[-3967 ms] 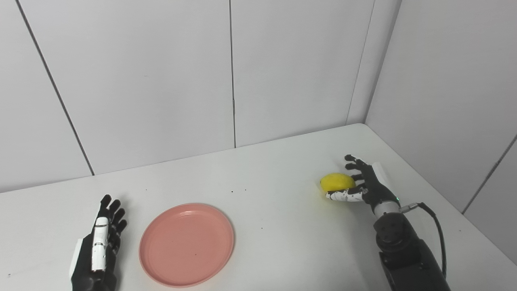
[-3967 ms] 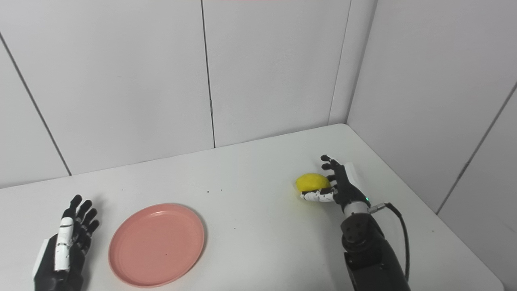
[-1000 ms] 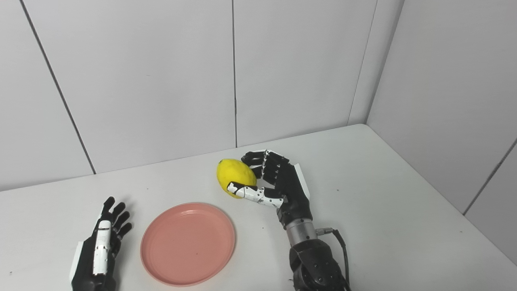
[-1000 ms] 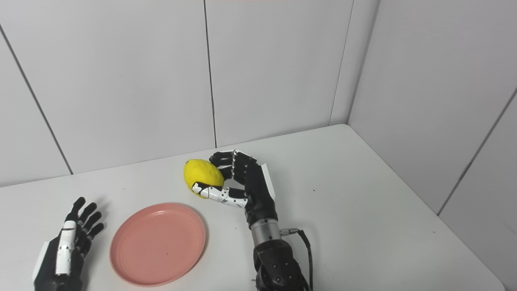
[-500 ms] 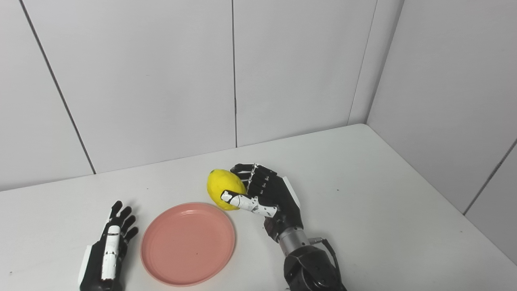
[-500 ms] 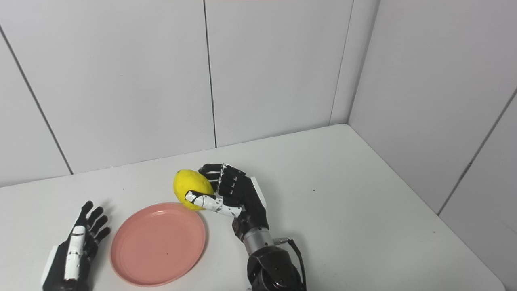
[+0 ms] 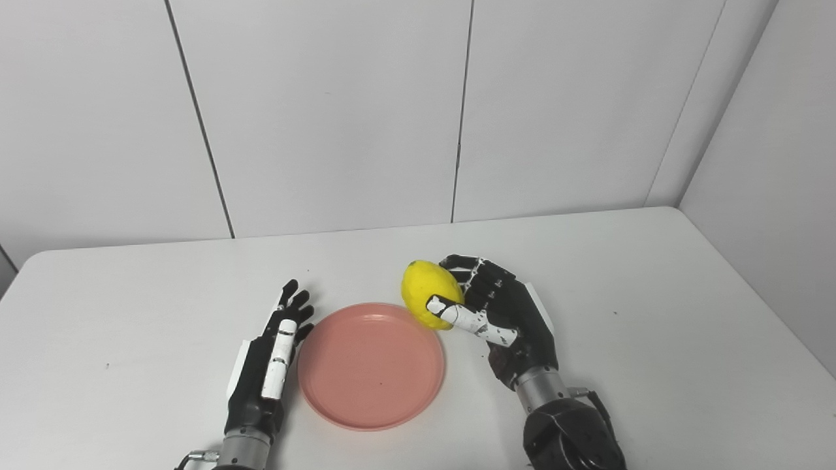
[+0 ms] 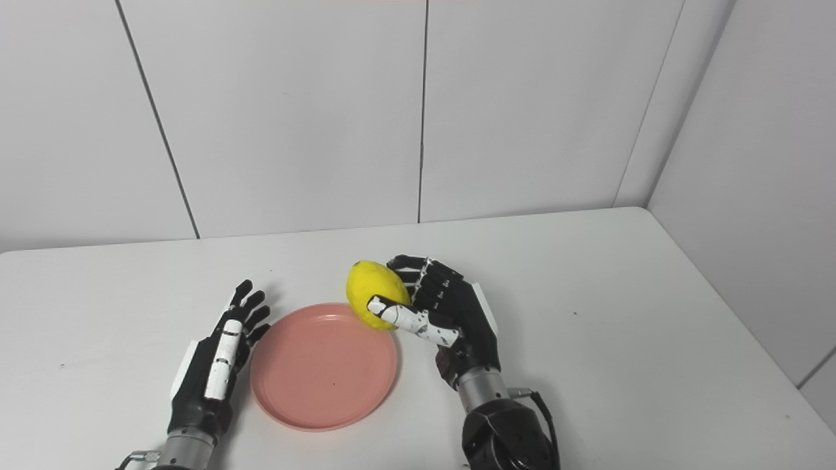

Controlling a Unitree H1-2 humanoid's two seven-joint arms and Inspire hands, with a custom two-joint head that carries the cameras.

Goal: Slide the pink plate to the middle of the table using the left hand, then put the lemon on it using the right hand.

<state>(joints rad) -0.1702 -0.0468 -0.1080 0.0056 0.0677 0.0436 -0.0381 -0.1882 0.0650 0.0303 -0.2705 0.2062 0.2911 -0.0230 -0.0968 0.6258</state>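
A round pink plate lies flat on the white table, a little left of the table's middle. A yellow lemon hangs over the plate's far right rim, held in my right hand, which is shut on it with the thumb across its front. My left hand is open and on its edge on the table, its fingers straight, right against the plate's left rim; whether it touches the rim is not clear. The plate's surface is bare.
White wall panels stand close behind the table and along its right side. The table's right edge runs near the side wall.
The camera has swung left, shifting the whole picture right. My left hand has come closer to the plate's left rim. My right hand still holds the lemon, now over the plate's far right rim.
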